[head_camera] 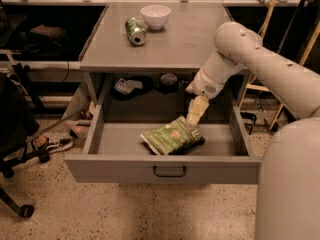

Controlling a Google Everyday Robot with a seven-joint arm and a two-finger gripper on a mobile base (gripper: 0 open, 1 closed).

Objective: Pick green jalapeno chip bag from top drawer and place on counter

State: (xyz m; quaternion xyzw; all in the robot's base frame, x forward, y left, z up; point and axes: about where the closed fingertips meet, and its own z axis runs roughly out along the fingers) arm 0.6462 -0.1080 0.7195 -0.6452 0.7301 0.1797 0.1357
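Note:
The green jalapeno chip bag [171,136] lies flat in the open top drawer [120,143], near its middle, with its reddish picture facing up. My gripper [196,115] points down into the drawer at the bag's upper right edge, touching it or just above it. The drawer's front panel carries a dark pull handle [169,172]. The counter [190,39] is the grey cabinet top above the drawer.
A crushed green soda can [135,31] and a white bowl [155,16] stand at the back left of the counter. Dark objects [131,87] sit on the shelf behind the drawer. My arm [270,74] crosses the right side. A chair base and shoe [50,145] are at the left.

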